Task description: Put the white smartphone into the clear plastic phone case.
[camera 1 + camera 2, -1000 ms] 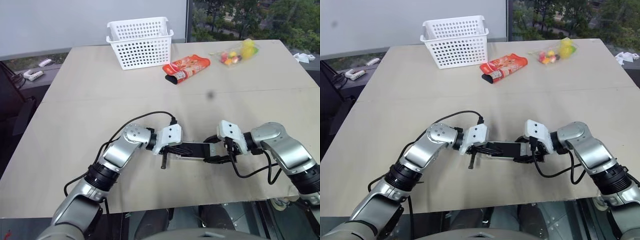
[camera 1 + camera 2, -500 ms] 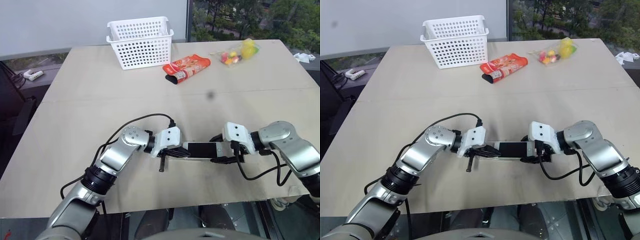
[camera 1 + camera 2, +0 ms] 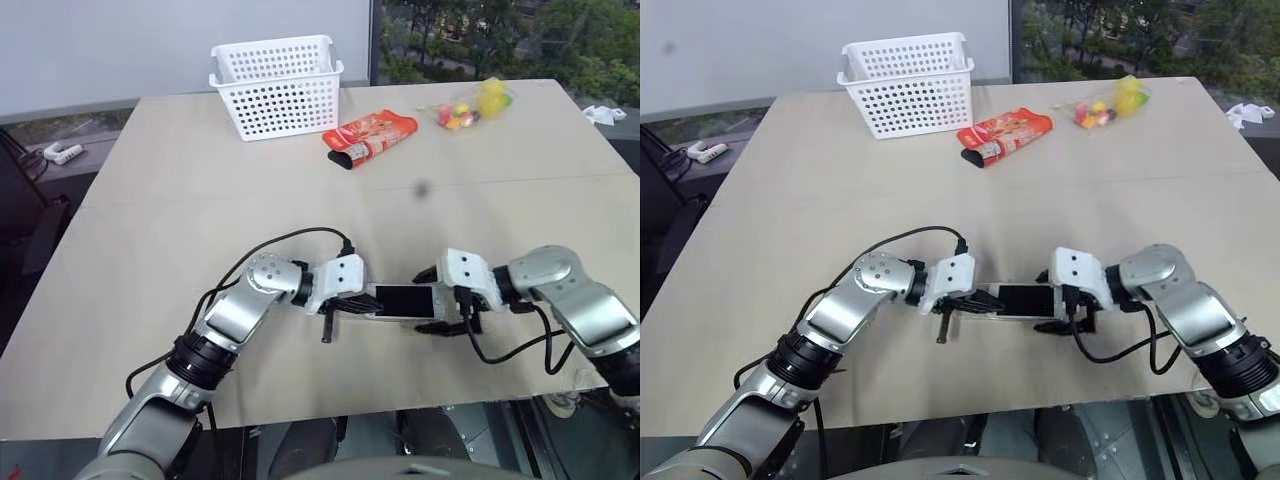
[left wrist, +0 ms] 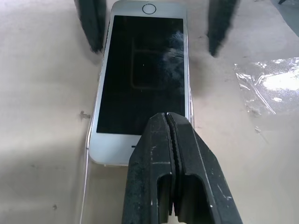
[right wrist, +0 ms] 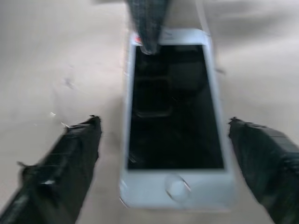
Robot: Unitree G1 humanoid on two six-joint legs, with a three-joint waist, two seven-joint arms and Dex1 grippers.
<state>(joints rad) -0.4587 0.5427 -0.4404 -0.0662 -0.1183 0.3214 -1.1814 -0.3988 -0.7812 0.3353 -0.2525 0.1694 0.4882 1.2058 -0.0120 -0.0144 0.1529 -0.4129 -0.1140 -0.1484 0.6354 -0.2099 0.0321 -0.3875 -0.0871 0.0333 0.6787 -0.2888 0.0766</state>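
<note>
The white smartphone point(image 3: 403, 301) lies screen-up on the surface point(image 3: 200, 200), near its front edge, between the two arms. The left end effector point(image 4: 170, 140) is pinched closed, its tip resting on the phone's end away from the home button. The right end effector point(image 5: 166, 140) is spread wide, one finger on either side of the home-button end, apart from the phone. A thin clear edge shows along the phone's side; whether that is the clear plastic phone case cannot be told.

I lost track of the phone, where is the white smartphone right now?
The white smartphone with the black screen lies flat on the beige wooden table near its front edge, between the shut left hand and the open right hand.
</note>
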